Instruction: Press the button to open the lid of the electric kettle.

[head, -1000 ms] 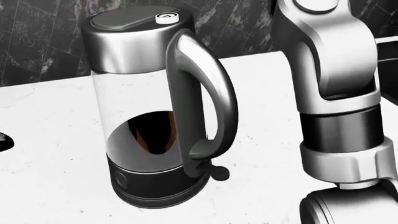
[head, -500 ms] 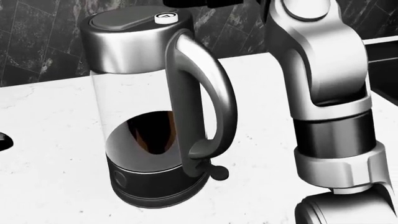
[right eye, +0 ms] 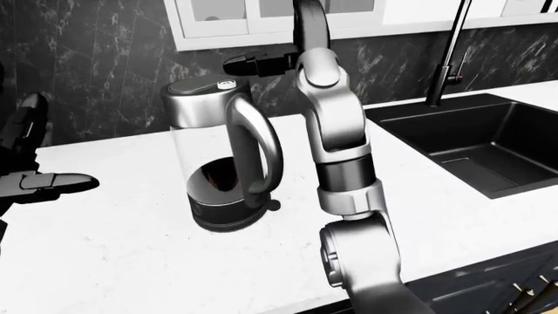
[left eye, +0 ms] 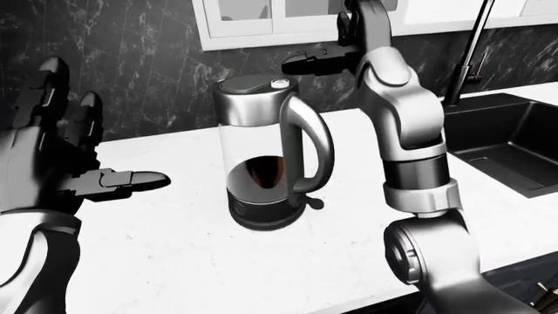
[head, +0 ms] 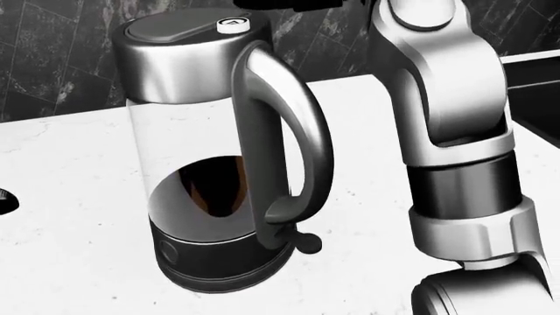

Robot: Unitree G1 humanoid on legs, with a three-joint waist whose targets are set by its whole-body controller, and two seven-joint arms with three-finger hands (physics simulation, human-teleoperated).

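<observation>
The electric kettle (left eye: 269, 157) stands upright on the white counter (left eye: 174, 248), with a glass body, a steel top and its handle (left eye: 307, 140) turned to the right. Its grey lid (left eye: 248, 84) is shut. The small white button (head: 233, 25) sits on the lid's edge above the handle. My right hand (left eye: 296, 63) hangs above and just right of the button with its dark fingers stretched out to the left, apart from it and holding nothing. My left hand (left eye: 87, 140) is open and empty at the left, well away from the kettle.
A black sink (left eye: 510, 140) with a tall faucet (left eye: 471, 52) lies at the right of the counter. A dark marble wall (left eye: 148, 72) and white cabinets (left eye: 261, 16) are above. My right forearm (head: 455, 131) stands upright just right of the kettle's handle.
My right arm has shifted left towards the kettle in the head view, and its dark hand now shows at the top edge above the button. The lid stays shut.
</observation>
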